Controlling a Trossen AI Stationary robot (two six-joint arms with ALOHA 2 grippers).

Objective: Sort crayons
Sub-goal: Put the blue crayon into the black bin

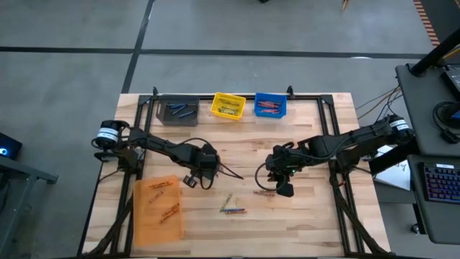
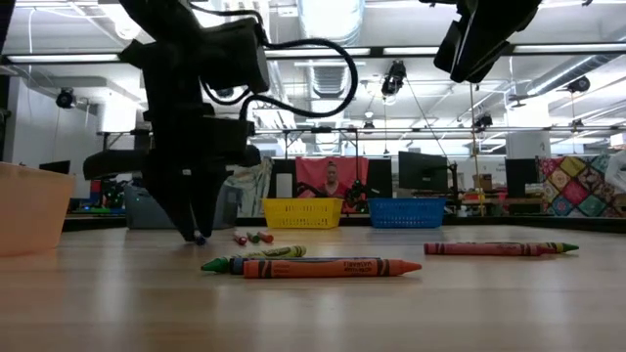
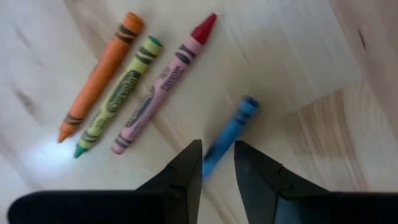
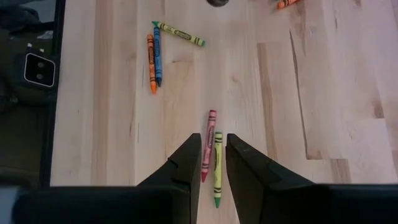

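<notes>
Blue crayon sits between the left tool's open fingers, so close first; right tool, narrow, hovers above two crayons.

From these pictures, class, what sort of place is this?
Probably a robotics lab or workshop: a wooden table with two robot arms, a desk with a keyboard beside it, and monitors under open ceiling lights.

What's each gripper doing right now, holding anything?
Left gripper: down at the table, fingers part open around a blue crayon.
Right gripper: above the table, fingers apart, holding nothing; a red crayon and a yellow-green crayon lie below.
</notes>
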